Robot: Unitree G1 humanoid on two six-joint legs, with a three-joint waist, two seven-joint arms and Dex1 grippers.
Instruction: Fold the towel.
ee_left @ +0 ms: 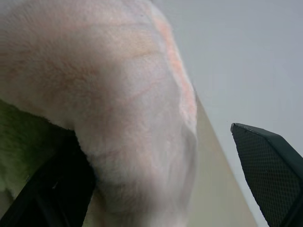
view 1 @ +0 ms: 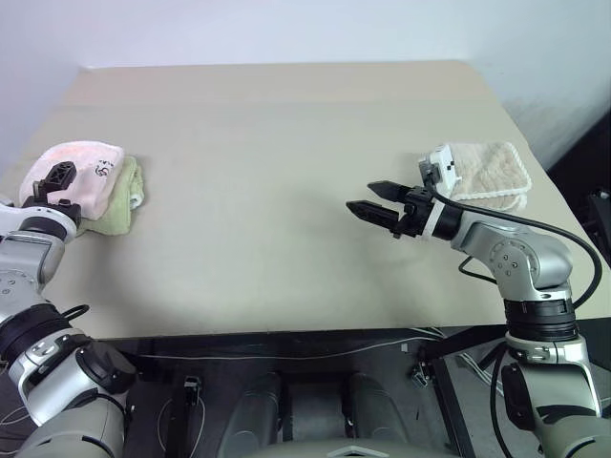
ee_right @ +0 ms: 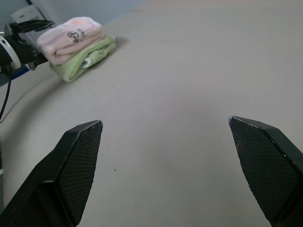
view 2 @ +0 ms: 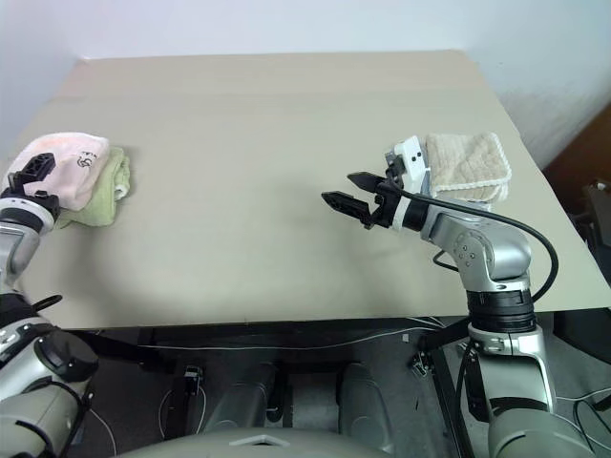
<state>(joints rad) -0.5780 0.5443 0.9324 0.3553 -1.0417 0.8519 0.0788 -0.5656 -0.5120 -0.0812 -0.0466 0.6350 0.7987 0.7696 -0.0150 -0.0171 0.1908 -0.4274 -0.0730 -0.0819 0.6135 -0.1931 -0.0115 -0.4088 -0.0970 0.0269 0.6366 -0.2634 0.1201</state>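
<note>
Beside left end effector (view 1: pixel 52 181), folded towel (view 1: pixel 86 164)

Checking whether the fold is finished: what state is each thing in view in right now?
pink towel: folded, stacked on the green towel
green towel: folded, lying on the table
beige towel: folded, on the table behind the right gripper
left gripper: open, at the pink towel's near side
right gripper: open, empty, above the table

The folded pale pink terry towel (view 1: pixel 81 170) covers most of the folded light green towel (view 1: pixel 119 202) beneath it. Its black handwritten marks (view 1: pixel 103 168) are too small to read. The left gripper (view 1: pixel 50 188) hides its near end.
</note>
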